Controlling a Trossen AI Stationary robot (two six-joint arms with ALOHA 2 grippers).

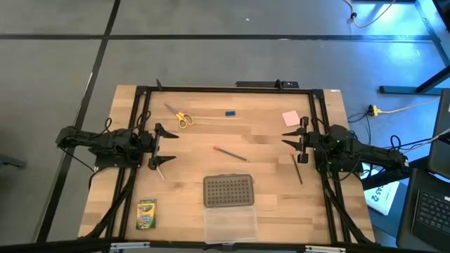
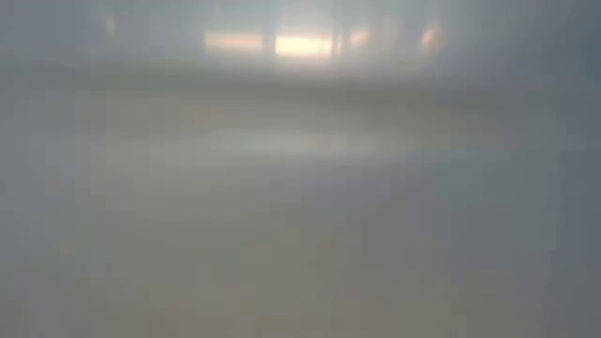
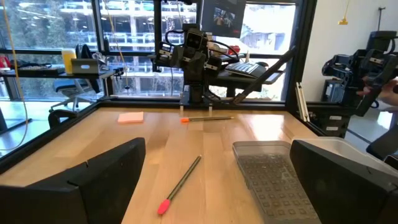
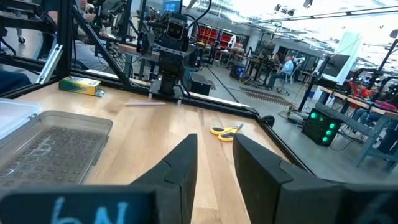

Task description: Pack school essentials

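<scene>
Above the wooden table (image 1: 267,151) you have both arms raised at opposite sides, facing each other across the middle. Your left gripper (image 1: 161,146) sits at the left side with its fingers (image 3: 99,180) spread wide and nothing between them. Your right gripper (image 1: 294,140) sits at the right side with its fingers (image 4: 180,165) drawn close together, only a narrow gap left, and nothing held in it.

None of the school things is packed yet. The scissors (image 1: 182,117) lie near the far edge, left of centre, and the small blue eraser (image 1: 229,112) lies to their right, well apart. The pink pad (image 1: 291,118) rests near the far right corner, just beyond your right gripper. The red pencil (image 1: 229,153) lies in the middle of the table, between the two grippers. A dark pencil (image 1: 297,169) lies just beside your right gripper on its near side, and a pale pencil (image 1: 160,171) lies just by your left gripper. The crayon box (image 1: 146,214) sits at the near left corner.

The case (image 1: 229,204) stands at the near edge, centre, with its grey dotted lid (image 1: 228,190) on the far side.

The low view shows only haze.
</scene>
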